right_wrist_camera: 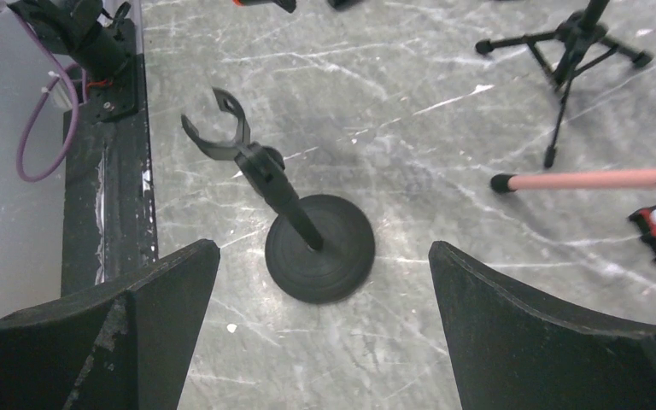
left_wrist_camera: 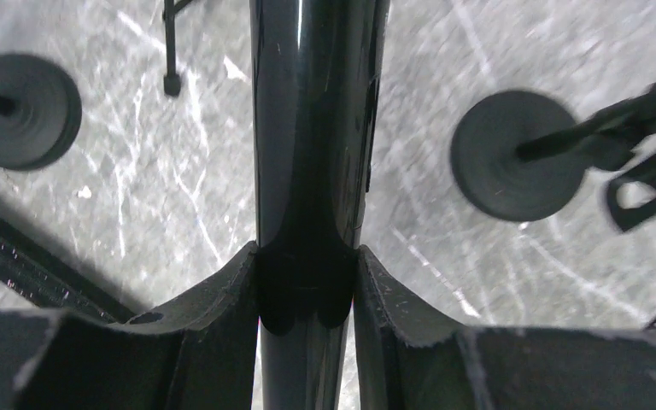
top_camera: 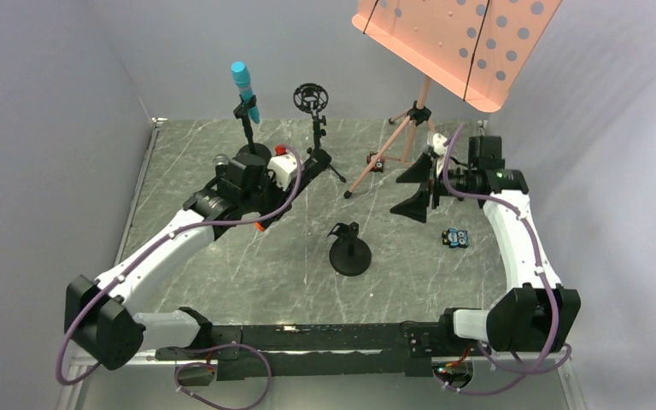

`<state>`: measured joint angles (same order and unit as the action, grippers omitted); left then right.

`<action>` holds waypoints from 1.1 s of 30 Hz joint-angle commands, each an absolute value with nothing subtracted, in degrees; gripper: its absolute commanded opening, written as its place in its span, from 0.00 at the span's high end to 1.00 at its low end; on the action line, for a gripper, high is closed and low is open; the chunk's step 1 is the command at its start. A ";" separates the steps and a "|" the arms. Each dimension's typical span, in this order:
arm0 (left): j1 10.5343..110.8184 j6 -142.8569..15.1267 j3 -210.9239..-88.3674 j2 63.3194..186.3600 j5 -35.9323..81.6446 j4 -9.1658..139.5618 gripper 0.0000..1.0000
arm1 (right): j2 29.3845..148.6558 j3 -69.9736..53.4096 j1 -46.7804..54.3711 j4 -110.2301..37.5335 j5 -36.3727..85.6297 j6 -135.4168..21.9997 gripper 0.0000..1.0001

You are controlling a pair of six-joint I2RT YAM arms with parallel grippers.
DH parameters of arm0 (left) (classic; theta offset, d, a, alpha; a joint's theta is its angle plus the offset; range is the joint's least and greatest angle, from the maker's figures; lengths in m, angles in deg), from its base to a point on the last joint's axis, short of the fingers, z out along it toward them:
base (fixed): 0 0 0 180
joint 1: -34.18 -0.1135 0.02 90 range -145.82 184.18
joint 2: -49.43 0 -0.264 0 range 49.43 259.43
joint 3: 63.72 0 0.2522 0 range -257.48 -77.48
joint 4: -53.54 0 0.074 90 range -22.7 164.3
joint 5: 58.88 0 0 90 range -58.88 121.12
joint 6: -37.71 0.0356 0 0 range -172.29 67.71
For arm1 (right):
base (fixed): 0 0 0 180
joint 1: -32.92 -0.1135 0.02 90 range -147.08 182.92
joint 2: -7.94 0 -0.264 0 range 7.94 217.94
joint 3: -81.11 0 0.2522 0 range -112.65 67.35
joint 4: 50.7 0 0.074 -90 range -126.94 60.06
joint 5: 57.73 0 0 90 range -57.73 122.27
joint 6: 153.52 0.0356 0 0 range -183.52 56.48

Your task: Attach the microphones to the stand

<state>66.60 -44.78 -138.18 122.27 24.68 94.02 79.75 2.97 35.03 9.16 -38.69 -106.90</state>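
Between the fingers of the left gripper [left_wrist_camera: 307, 256] the black microphone [left_wrist_camera: 307, 111] sits clamped; the right gripper [right_wrist_camera: 323, 248] gapes empty

Top looks down, far; wrists near (right shares stand [top_camera: 349, 253])

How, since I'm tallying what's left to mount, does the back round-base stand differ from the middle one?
The back stand holds the cyan microphone in its holder; the middle stand has an empty clip. The back stand's pole looks taller; the middle stand's is short. Both are black with round disc bases.
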 commanded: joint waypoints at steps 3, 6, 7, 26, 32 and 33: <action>69.50 -49.72 -142.81 116.05 15.83 82.90 1.00 | 85.89 -14.76 30.24 25.06 -42.66 -113.42 0.00; 71.75 -53.90 -143.25 115.33 13.61 75.02 1.00 | 86.24 -15.73 28.14 16.63 -46.07 -101.71 0.01; 72.44 -55.93 -143.13 115.27 13.22 72.16 1.00 | 85.53 -14.19 27.52 9.25 -46.95 -90.76 0.01; 80.32 -69.86 -151.93 125.59 12.44 57.33 1.00 | 84.96 -3.22 21.36 -78.01 -39.20 -8.72 0.03; 80.83 -70.93 -152.09 126.59 11.89 57.32 1.00 | 84.84 -4.13 20.88 -75.78 -38.71 -9.97 0.12; 80.87 -70.92 -152.09 126.60 11.98 57.36 1.00 | 84.78 -3.96 20.89 -76.13 -38.70 -9.51 0.16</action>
<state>80.26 -69.24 -149.09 126.95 12.94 62.15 85.30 -2.89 21.17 -71.51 -39.91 -12.85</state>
